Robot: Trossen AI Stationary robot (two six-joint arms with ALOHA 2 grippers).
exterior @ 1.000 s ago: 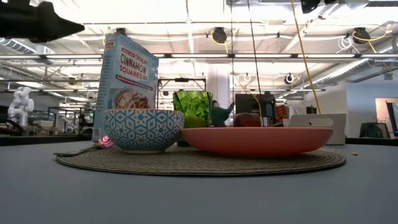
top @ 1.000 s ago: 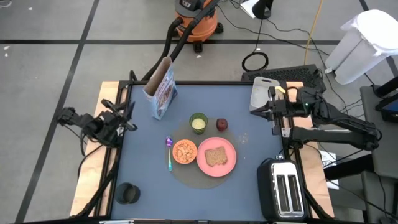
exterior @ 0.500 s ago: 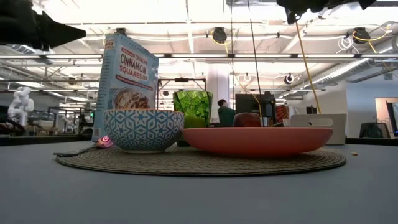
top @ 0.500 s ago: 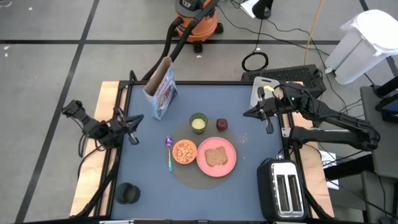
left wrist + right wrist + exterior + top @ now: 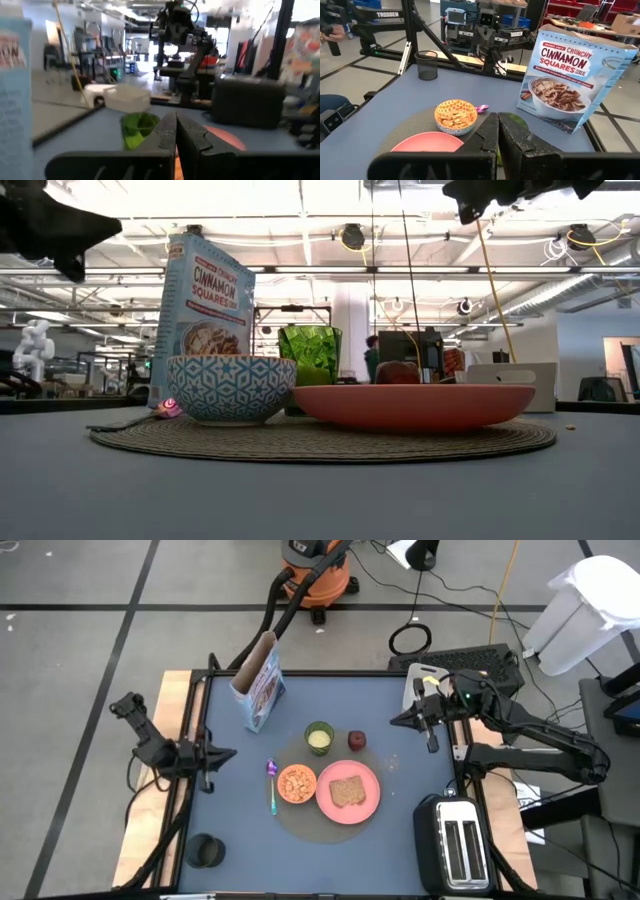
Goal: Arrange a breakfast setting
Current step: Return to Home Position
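Lying beside the bowl (image 5: 297, 784), spoon (image 5: 273, 792) points purple end toward cereal bag (image 5: 262, 695); left claw (image 5: 228, 753), right claw (image 5: 394, 721) clenched

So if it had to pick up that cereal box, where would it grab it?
Probably near the top of the cereal box, pinching its front and back panels across the thin depth: it stands upright, and the broad face looks too wide for two fingers. Coming down from above with the left gripper, the nearer one, seems best; the green cup stands clear of it.

upright cereal box (image 5: 260, 692) far-left, toaster (image 5: 460, 852) near-right corner
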